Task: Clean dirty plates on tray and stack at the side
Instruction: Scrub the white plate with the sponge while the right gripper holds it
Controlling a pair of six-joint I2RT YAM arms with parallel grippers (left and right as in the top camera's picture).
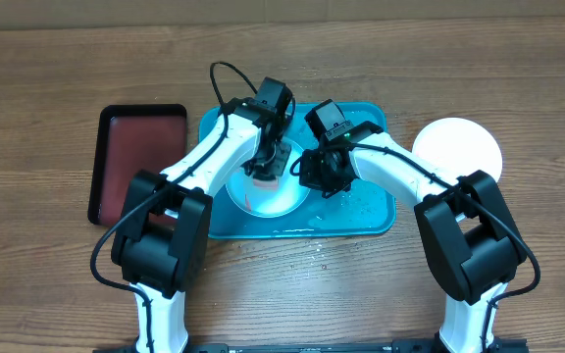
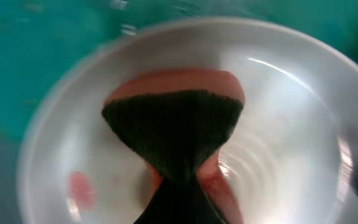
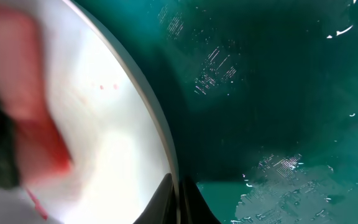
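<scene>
The round, shallow, white-centred plate (image 1: 273, 201), smeared red, lies left of centre on the large turquoise plastic tray (image 1: 371, 211), partly hidden under both arms. The left gripper (image 1: 266, 169) pinches a pink sponge with a dark scrubbing face (image 2: 173, 124) against it. The right gripper (image 3: 180, 199) clamps the plate's rim. A second, all-white round plate (image 1: 459, 147) sits to the right, off the tray. One black rectangular tray with a dark red inside (image 1: 135, 157) lies to the left.

No legible text, label, brand, number or sign in any of the three views.
</scene>
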